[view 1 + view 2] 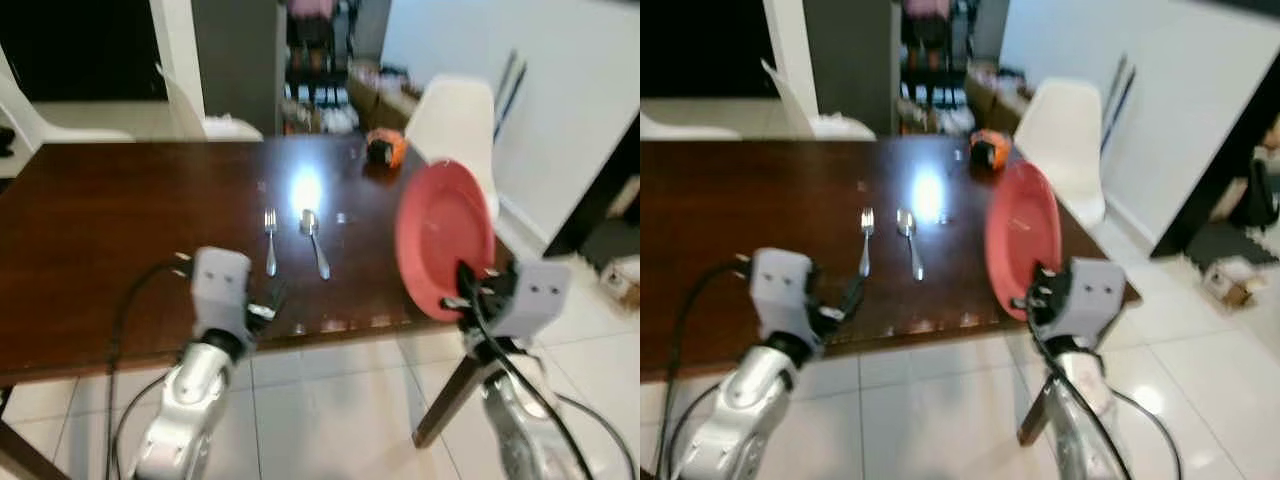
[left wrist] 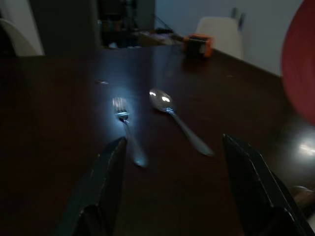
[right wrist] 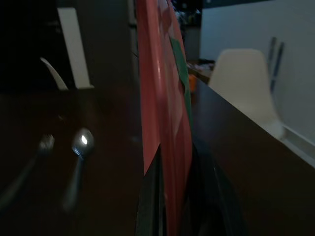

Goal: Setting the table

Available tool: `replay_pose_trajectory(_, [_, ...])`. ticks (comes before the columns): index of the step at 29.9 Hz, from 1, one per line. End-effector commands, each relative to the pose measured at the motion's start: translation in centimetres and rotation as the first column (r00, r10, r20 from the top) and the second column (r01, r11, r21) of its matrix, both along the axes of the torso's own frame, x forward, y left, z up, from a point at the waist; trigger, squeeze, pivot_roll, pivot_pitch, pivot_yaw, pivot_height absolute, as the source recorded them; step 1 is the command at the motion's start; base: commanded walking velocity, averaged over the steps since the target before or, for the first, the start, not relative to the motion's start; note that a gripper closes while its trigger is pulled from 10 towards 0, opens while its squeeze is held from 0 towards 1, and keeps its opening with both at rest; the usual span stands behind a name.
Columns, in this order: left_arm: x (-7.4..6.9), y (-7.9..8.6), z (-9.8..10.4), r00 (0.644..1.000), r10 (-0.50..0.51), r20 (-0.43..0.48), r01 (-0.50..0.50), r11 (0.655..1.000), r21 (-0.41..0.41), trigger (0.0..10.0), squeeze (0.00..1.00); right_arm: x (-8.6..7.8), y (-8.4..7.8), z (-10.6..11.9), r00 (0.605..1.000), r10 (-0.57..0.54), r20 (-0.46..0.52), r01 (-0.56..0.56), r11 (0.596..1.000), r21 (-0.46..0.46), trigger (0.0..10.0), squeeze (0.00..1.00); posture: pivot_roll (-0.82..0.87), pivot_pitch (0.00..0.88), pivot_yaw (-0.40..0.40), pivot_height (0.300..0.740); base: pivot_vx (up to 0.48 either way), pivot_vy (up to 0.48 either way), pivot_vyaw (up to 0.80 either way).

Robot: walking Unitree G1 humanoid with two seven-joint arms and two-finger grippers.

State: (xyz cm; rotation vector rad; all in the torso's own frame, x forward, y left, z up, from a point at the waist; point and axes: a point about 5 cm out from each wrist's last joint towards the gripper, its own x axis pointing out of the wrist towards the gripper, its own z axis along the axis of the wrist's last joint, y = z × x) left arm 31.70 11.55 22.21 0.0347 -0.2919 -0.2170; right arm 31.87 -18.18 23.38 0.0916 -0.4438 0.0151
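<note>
A round red plate (image 1: 443, 236) is held upright, clamped by the right gripper (image 1: 466, 292); the left gripper (image 2: 172, 187), fingers spread, is positioned at 6 o'clock of a silver fork (image 1: 270, 241)

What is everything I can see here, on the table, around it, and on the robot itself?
Dark brown wooden table: one, in front of the robot.
Silver metal fork: one, flat on the table, left of the spoon.
Silver metal spoon: one, flat beside the fork.
Round red plate: one, held on edge above the table's right end.
Small orange and black object: one, far right of the table.
White moulded chairs: three, two beyond the table's far left side and one beyond its right side.
Left gripper: jaws open, near the fork.
Right gripper: jaws clamped on the plate's rim.
</note>
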Motion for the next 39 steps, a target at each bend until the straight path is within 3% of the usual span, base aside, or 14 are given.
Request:
replay_pose_trajectory(1, [0.0, 0.8, -0.5, 0.999, 0.030, -0.015, -0.030, 1.000, 0.007, 10.0, 0.00, 0.0, 0.8, -0.4, 0.999, 0.034, -0.016, -0.034, 0.999, -0.011, 10.0, 0.00, 0.02, 0.171, 0.028, 0.740, 0.480, 0.000, 0.00])
replay_pose_trajectory(7, [0.2, 1.6, -0.7, 0.997, 0.066, -0.040, -0.067, 0.997, -0.030, 10.0, 0.00, 0.0, 2.1, -0.4, 0.992, 0.121, -0.023, -0.122, 0.991, -0.061, 10.0, 0.00, 0.03, 0.173, 0.029, 0.740, 0.480, 0.000, 0.08])
replay_pose_trajectory(18, [0.0, 3.3, -1.1, 0.989, 0.136, -0.066, -0.138, 0.990, -0.037, 10.0, 0.00, 0.0, 3.3, -0.6, 0.973, 0.228, -0.035, -0.228, 0.974, -0.005, 10.0, 0.00, 0.04, 0.169, 0.027, 0.740, 0.451, 0.000, 0.64])
replay_pose_trajectory(31, [-0.1, 3.2, -1.3, 0.987, 0.137, -0.081, -0.141, 0.989, -0.036, 10.0, 0.00, -0.1, 3.5, -0.6, 0.967, 0.254, -0.031, -0.254, 0.967, 0.008, 10.0, 0.00, 0.04, 0.164, 0.030, 0.740, 0.000, 0.000, 0.00])
replay_pose_trajectory(35, [-0.1, 3.2, -1.3, 0.988, 0.130, -0.083, -0.133, 0.990, -0.036, 10.0, 0.00, -0.1, 3.3, -0.6, 0.967, 0.251, -0.032, -0.250, 0.967, 0.040, 10.0, 0.00, 0.04, 0.165, 0.032, 0.740, 0.000, 0.000, 0.00])
replay_pose_trajectory(39, [-0.2, 3.2, -1.4, 0.988, 0.126, -0.087, -0.130, 0.991, -0.032, 10.0, 0.00, -0.1, 3.0, -0.6, 0.964, 0.264, -0.028, -0.258, 0.957, 0.135, 10.0, 0.00, 0.04, 0.167, 0.037, 0.740, 0.000, 0.000, 0.00])
